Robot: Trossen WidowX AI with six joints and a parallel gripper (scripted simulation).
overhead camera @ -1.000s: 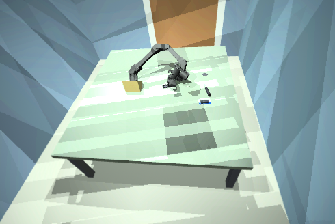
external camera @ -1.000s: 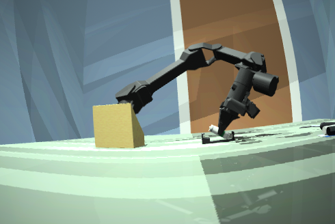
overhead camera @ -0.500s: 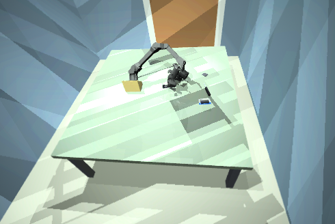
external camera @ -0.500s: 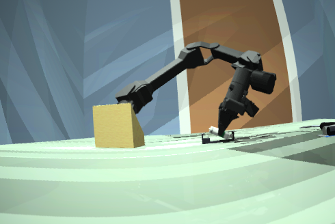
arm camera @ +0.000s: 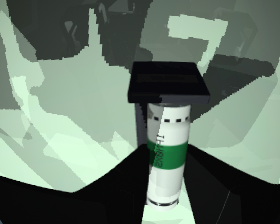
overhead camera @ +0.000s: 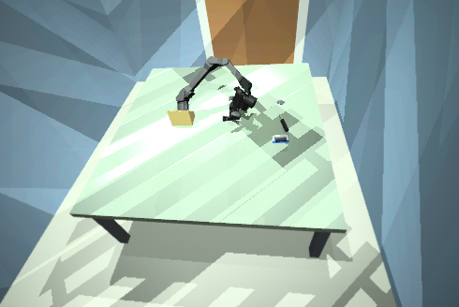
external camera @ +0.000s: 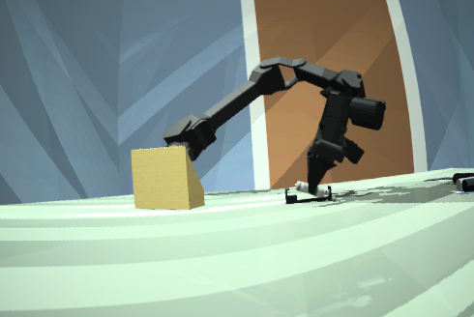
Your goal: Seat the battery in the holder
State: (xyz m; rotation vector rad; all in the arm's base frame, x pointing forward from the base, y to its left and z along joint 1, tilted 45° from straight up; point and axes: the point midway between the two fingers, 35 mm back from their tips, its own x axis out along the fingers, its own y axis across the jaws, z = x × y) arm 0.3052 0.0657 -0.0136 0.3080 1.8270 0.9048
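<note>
The white battery with a green band [external camera: 303, 187] [arm camera: 167, 132] is between the fingers of my gripper [external camera: 315, 191] [arm camera: 165, 151], which is shut on it. The black holder [external camera: 306, 201] [arm camera: 167, 80] lies on the table under it, with an upright end wall at each end. In the exterior view the battery is tilted: its left end is raised near the top of the left wall and its right end is lower, by the right wall. In the wrist view its far end meets or goes under the holder's far wall. The spring is hidden there, and contact cannot be told.
The yellow block [overhead camera: 181, 118] [external camera: 161, 179] stands at the arm's base. To the right of the gripper in the top view are a blue-edged item with a dark cylinder [overhead camera: 280, 138], a thin black item [overhead camera: 284, 124] and a small grey piece [overhead camera: 280, 102].
</note>
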